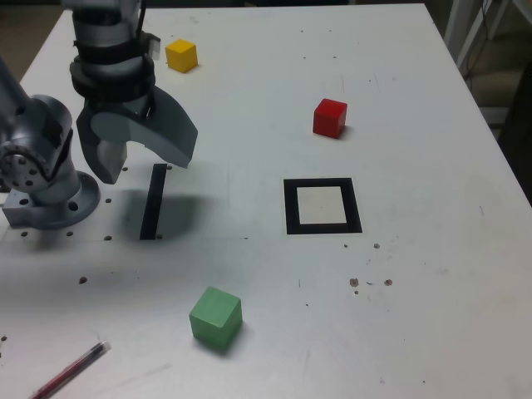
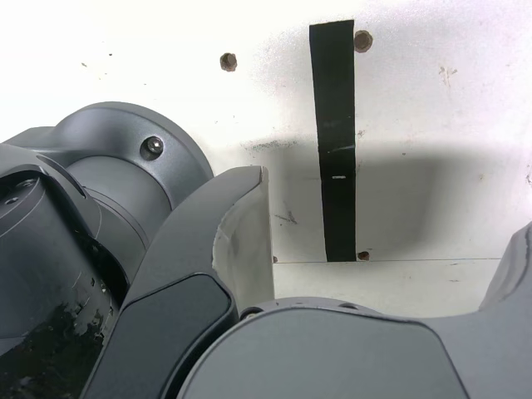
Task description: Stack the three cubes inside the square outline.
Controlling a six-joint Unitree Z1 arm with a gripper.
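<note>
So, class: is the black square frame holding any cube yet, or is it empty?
Empty. The square frame shows only its pale centre; the red cube, yellow cube and green cube all sit apart from it.

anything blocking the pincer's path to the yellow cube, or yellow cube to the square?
Nothing visible. The open pincer hangs above the black strip; bare table lies between it and the yellow cube, and between that cube and the square outline.
</note>
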